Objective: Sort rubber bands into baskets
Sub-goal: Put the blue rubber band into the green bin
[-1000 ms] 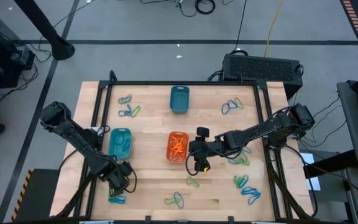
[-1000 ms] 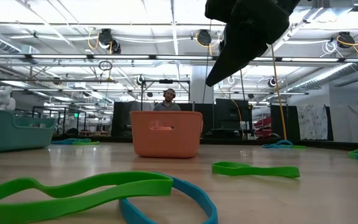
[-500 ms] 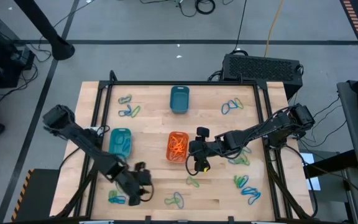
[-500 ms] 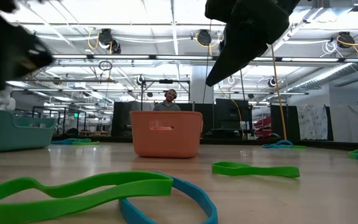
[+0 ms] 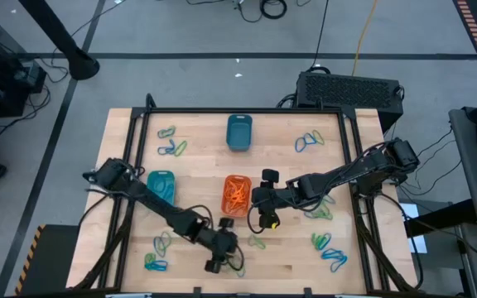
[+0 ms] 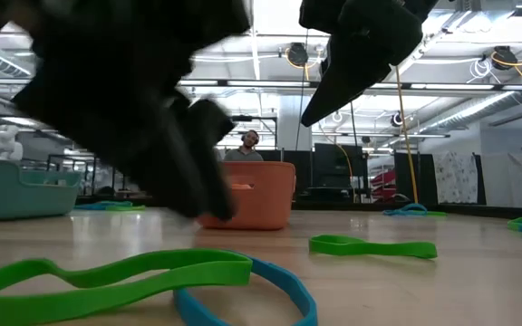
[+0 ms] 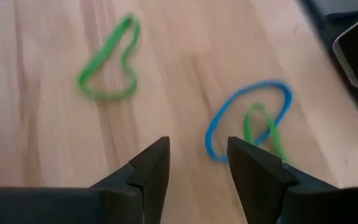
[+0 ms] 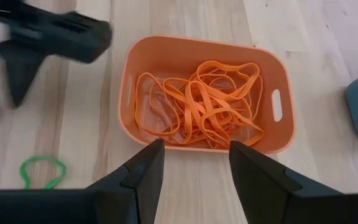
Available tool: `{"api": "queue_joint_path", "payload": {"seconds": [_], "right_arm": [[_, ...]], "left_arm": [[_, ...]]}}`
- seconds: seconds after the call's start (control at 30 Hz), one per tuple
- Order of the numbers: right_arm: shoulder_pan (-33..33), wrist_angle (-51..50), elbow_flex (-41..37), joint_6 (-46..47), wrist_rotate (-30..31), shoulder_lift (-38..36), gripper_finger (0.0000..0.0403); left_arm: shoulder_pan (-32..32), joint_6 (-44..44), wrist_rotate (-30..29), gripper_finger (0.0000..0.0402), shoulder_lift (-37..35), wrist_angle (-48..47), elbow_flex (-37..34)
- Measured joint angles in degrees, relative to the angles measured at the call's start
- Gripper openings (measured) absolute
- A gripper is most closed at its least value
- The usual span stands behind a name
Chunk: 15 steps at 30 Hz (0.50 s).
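- High view: a wooden table [image 5: 197,178] is seen from above on a grey floor, with black cables around it. Three baskets stand on it: the dark teal basket [image 5: 238,132] near the far edge, the turquoise basket [image 5: 161,188] towards the left, and the orange basket [image 5: 236,194] in the middle, filled with orange bands [image 5: 237,195]. Green and blue bands are scattered in small groups, among them one at the far left [image 5: 170,141], one at the far right [image 5: 308,141] and one at the near right [image 5: 328,251]. The left gripper [image 5: 214,261] is stretched over the near middle of the table; the right gripper [image 5: 263,217] is held just beside the orange basket.
- Low view: the left arm [image 6: 125,100] is seen as a dark blur in front of the orange basket [image 6: 259,194]. A green band [image 6: 107,277] is laid across a blue band [image 6: 261,288] in the foreground.
- Left wrist view: the left gripper [image 7: 197,163] is shown with jaws apart and empty, above a blue band [image 7: 244,121] with a green one inside it; another green band [image 7: 109,65] lies apart.
- Right wrist view: the right gripper [image 8: 194,165] is shown with jaws apart and empty, just before the orange basket [image 8: 205,93].
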Motion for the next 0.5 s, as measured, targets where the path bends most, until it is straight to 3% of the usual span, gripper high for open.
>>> {"api": "queue_joint_path", "payload": {"seconds": [0.17,0.5], "right_arm": [[0.0,-0.3,0.0,0.0,0.0,0.0,0.0173],[0.0,0.0,0.0,-0.5,0.2,0.0,0.0173]], "left_arm": [[0.3,5.6,0.0,0.0168,2.7,-0.9,2.4],[0.9,4.3,6.1,0.0154,6.3,2.6,2.9]]}}
